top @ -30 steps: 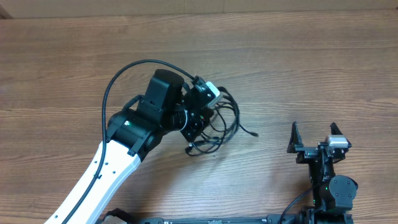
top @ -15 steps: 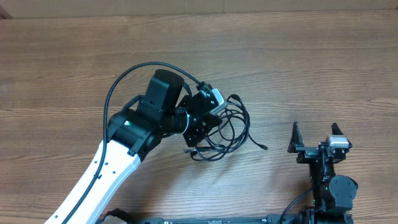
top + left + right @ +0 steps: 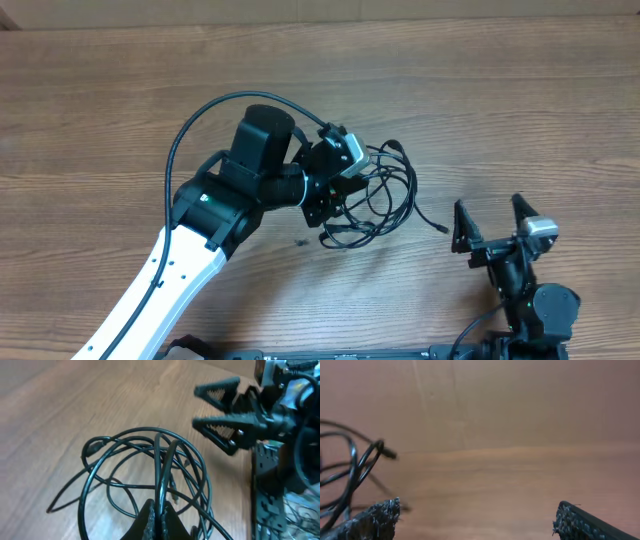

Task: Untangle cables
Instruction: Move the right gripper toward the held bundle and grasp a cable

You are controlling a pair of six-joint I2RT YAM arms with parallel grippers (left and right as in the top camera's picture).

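The cables [image 3: 380, 200] are a tangle of thin black loops held up above the wooden table, just right of my left wrist. In the left wrist view the cables [image 3: 145, 470] curl in front of my left gripper [image 3: 161, 512], which is shut on one or two strands of them. One loose plug end [image 3: 441, 228] trails toward my right gripper [image 3: 492, 218]. My right gripper is open and empty at the lower right, a short way right of the bundle. The cables also show at the left edge of the right wrist view [image 3: 355, 467], left of the open fingers [image 3: 475, 520].
The wooden table [image 3: 500, 110] stretches around the bundle. A small dark speck [image 3: 299, 241] lies on the table below the left gripper. The thick black arm wire [image 3: 200, 120] arcs over the left arm. The right arm base [image 3: 535, 310] sits at the front edge.
My left gripper has moved the cable bundle to the right. My right gripper has turned and shifted slightly left toward the bundle.
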